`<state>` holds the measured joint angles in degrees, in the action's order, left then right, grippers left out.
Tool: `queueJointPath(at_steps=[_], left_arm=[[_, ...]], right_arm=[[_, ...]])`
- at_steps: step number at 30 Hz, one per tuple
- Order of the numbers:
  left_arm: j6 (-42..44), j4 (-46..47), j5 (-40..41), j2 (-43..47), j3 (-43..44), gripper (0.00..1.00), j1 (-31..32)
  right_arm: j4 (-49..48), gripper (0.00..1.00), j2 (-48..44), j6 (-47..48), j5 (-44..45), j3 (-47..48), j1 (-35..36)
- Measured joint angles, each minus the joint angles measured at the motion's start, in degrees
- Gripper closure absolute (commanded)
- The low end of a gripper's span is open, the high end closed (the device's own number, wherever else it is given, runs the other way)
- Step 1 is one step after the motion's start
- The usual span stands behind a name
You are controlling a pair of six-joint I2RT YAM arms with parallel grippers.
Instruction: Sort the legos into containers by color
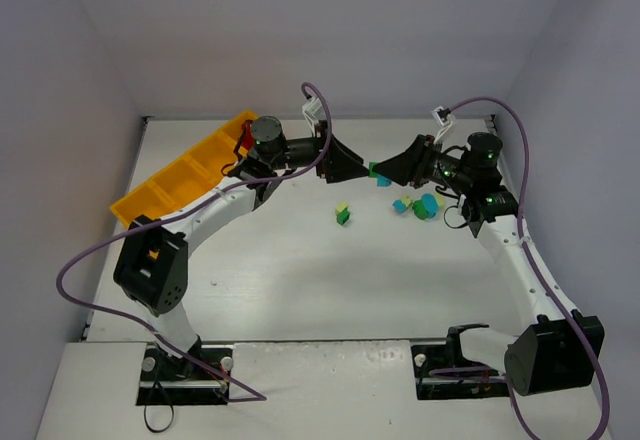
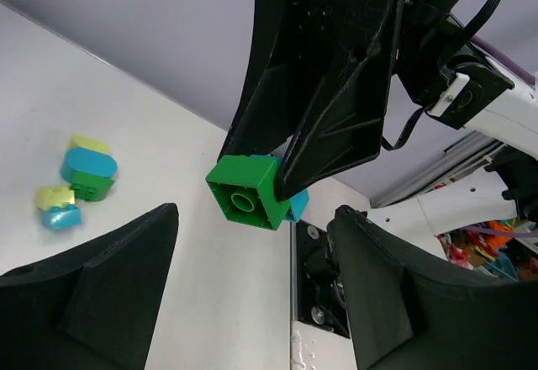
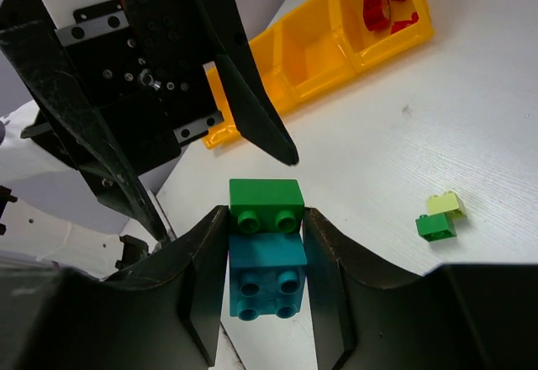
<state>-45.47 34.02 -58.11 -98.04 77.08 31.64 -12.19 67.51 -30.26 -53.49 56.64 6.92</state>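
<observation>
Long yellow-orange plastic tray [image 1: 170,185] with four square compartments was recorded lying diagonally on the white table [image 1: 300,280]. Small red plastic bricks [image 3: 388,2] were noted in its farthest end compartment.

Right gripper [image 1: 390,172] was found pinched on a light-blue plastic brick [image 3: 266,276]. A small green plastic brick [image 3: 266,204] was stuck to it and projected past the fingertips. The stack was held up to the right of the tray's far end.

Left gripper [image 1: 358,167] was spread, with nothing gripped, between the tray and the held stack.

A green and yellow-green brick pair [image 1: 342,213] was recorded on the table right of the tray. A blue, green and yellow brick cluster [image 1: 420,204] lay farther right, well apart from the tray.
</observation>
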Motion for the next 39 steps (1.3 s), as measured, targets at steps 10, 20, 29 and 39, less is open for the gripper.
queueJointPath(at_steps=[10, 20, 29, 39], left_arm=[[-3.5, 2.3, -2.4, -2.6, 0.2, 0.32, 0.6], [-11.6, 12.3, -4.3, -7.4, 2.3, 0.46, 0.7], [-17.4, 19.9, -6.2, -9.6, 2.9, 0.56, 1.0], [-18.5, 20.4, -6.6, -9.6, 2.9, 0.56, 1.1]], right_arm=[[-1.7, 1.00, 0.0, -0.6, -0.6, 0.0, 0.2], [-3.5, 1.00, 0.0, -1.5, -1.1, 0.0, 0.2], [-4.0, 1.00, 0.0, -1.7, -1.1, -0.4, 0.2], [-4.4, 1.00, 0.0, -1.9, -1.7, -0.5, 0.2]])
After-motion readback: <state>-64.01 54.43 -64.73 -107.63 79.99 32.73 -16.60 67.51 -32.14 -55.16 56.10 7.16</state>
